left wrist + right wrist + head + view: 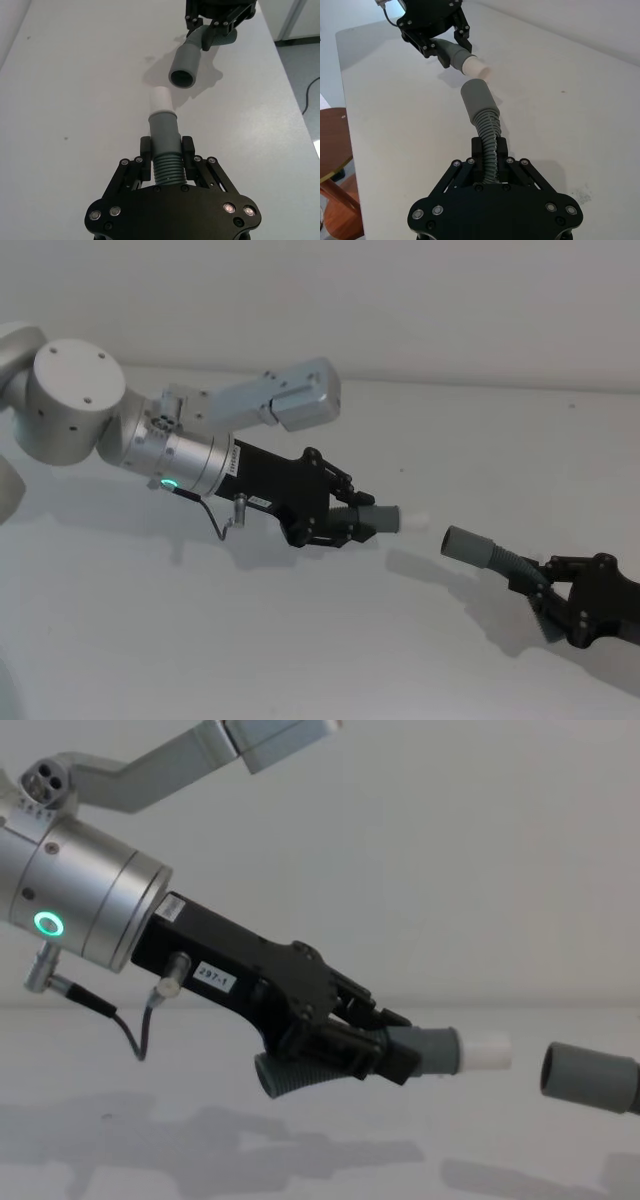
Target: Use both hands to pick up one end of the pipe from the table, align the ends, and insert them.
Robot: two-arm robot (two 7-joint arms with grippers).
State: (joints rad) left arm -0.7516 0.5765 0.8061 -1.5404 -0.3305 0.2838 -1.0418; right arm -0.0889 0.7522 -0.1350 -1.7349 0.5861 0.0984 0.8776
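Observation:
My left gripper (355, 520) is shut on the short ribbed pipe piece (167, 167), held above the table (300, 660). Its grey cuff (164, 131) carries a white spigot (415, 519) that points toward the right. My right gripper (545, 595) is shut on the longer ribbed hose (489, 137). The open grey cuff (468, 545) of that hose faces the spigot. A small gap separates the two ends, and the open cuff (590, 1075) sits slightly lower than the spigot (485, 1052). They are roughly in line and do not touch.
The white table's edge runs close beside the right arm, with a brown wooden stool (332, 150) beyond it. A black cable (312, 95) lies on the floor past the same edge. My left arm's silver elbow link (285, 395) hangs above the table behind the gripper.

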